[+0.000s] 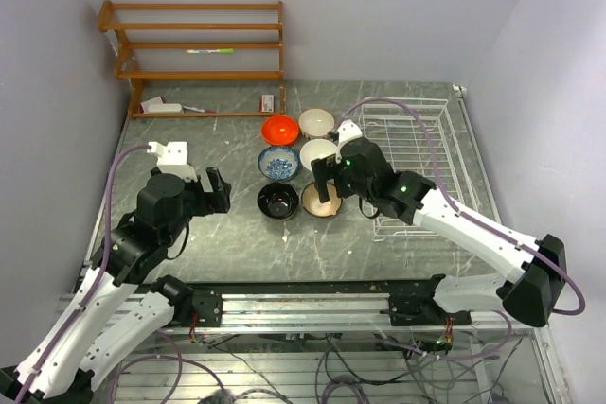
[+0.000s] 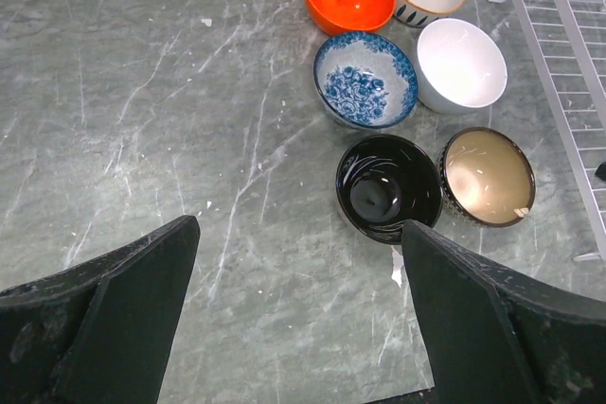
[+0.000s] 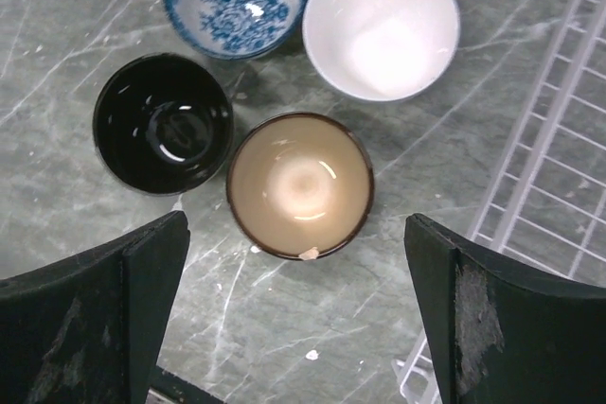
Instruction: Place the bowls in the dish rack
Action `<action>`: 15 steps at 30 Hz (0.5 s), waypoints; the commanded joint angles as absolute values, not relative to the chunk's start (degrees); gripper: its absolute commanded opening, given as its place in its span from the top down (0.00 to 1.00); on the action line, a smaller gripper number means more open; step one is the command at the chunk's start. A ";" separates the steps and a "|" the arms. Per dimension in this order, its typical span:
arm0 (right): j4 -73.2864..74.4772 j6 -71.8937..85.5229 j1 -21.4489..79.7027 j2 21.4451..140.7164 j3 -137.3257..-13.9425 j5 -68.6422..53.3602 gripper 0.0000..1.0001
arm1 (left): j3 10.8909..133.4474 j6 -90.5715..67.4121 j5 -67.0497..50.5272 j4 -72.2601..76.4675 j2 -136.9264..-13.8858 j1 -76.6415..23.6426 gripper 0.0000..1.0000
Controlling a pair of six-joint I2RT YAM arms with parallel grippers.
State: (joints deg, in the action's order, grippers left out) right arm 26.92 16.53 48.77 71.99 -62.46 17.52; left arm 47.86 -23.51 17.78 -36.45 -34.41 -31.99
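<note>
Brown bowl (image 3: 300, 184) lies directly beneath the wide-spread right gripper (image 3: 295, 222).

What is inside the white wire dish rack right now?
Through the bars of the white wire dish rack only the grey table shows; nothing lies in the visible part. The right arm covers its near right corner, so that part cannot be checked.

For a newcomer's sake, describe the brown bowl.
Start at the white wire dish rack on the right of the table; six bowls cluster just left of it. In the near row, it is the brown bowl beside the rack: tan inside, unlike its glossy black neighbour.
</note>
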 commanded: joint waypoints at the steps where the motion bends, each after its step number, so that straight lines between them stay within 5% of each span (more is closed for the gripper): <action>1: 23.43 14.47 49.05 71.40 -58.81 10.29 0.06 | 47.13 -24.65 19.42 -36.76 -33.04 -32.10 0.01; 15: 15.26 9.71 49.76 82.37 -54.63 0.51 0.36 | 47.31 -24.94 19.90 -37.35 -33.86 -32.16 0.01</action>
